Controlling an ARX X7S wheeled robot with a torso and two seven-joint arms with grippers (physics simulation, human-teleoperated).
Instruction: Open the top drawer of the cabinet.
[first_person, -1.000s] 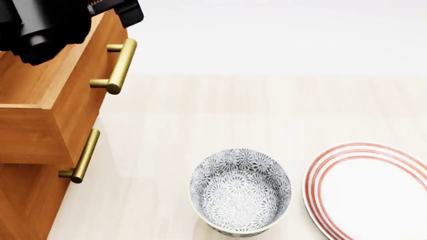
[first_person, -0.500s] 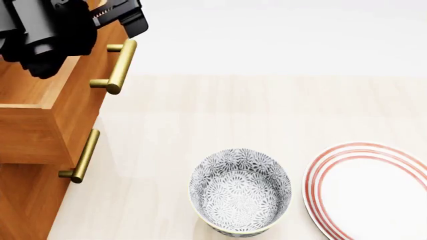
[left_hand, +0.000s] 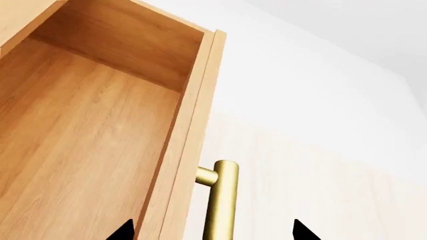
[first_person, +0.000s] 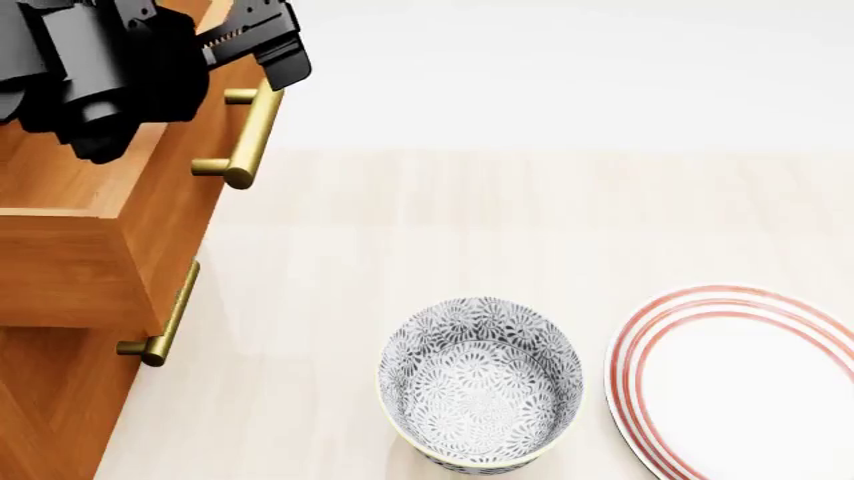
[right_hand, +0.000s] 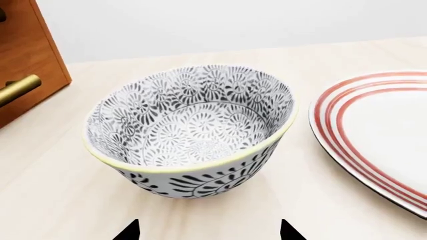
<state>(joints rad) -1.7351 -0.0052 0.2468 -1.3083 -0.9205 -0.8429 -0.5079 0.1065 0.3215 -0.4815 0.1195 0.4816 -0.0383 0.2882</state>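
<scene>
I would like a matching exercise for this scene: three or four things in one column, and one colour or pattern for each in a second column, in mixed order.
Things:
1. top drawer
2. drawer handle
3. bowl
4. plate

Descriptions:
A. white with red rings
B. brass
C. grey and white flower pattern
D. warm brown wood

Pairs: 1-D, 2-B, 3-C, 4-A

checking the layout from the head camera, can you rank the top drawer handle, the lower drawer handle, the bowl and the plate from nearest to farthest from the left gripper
1. The top drawer handle, right beside the left gripper at upper left.
2. The lower drawer handle, below it on the cabinet front.
3. The bowl, low in the middle of the table.
4. The plate, at the far right.
</scene>
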